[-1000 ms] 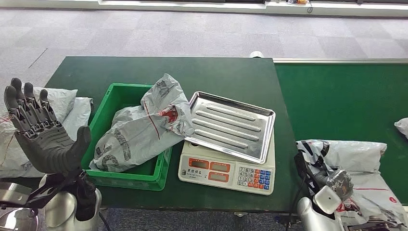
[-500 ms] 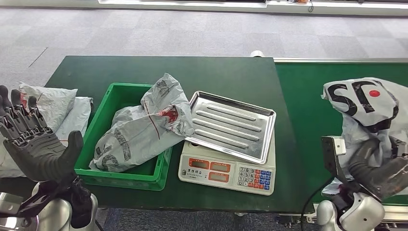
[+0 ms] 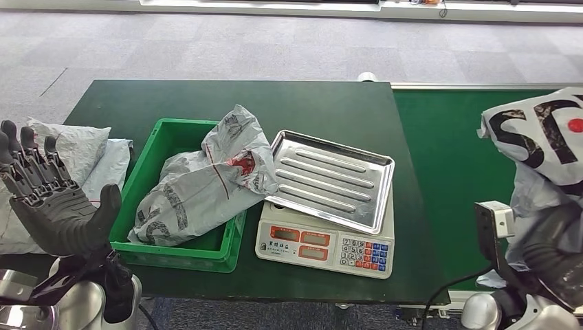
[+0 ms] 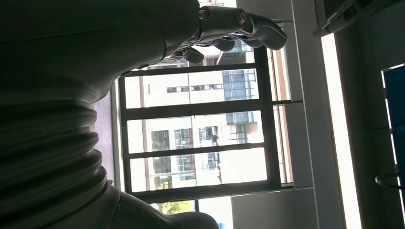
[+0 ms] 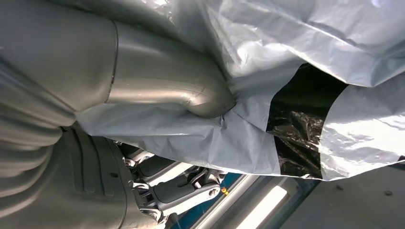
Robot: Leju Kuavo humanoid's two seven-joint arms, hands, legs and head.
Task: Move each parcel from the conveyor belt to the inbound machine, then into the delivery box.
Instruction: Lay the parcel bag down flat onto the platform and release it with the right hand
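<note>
Scale [image 3: 324, 240] with steel tray [image 3: 332, 180] stands beside parcel-filled green crate [image 3: 148, 168].

Head view evenly lit, sharp; left wrist view backlit by window [image 4: 200, 138], left hand [image 4: 71, 95] silhouetted from 9 o'clock; parcel [image 5: 305, 62] glares

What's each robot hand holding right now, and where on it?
Right robot hand grips the grey plastic parcel bag by its lower part; left robot hand holds nothing.
</note>
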